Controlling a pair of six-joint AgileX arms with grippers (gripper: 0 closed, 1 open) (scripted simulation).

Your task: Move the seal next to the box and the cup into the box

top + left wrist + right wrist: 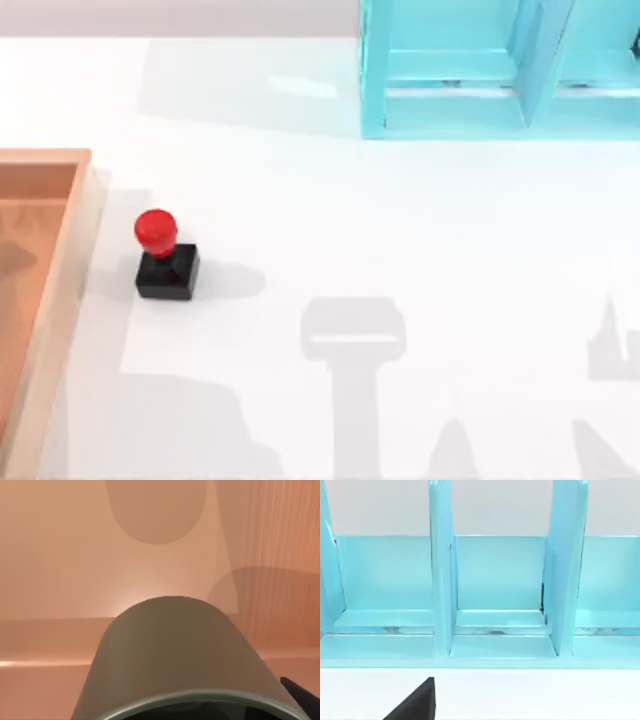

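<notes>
My left pincer probably grips the cup (175, 655) over the box (60, 260); lower gently, away from the nine-o'clock wall.

White table (400, 220) carries: wooden box (88, 215) at left edge, seal (165, 258) upright just beside box's right wall, not touching; light-blue cabinet frame (450, 110) at far edge, right of centre.

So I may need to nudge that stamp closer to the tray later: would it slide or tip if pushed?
The seal stands upright on a flat, square black base on the white table, so a low push probably slides it. Its round red knob sits high, so a push there would likelier tip it. It looks rigid.
</notes>
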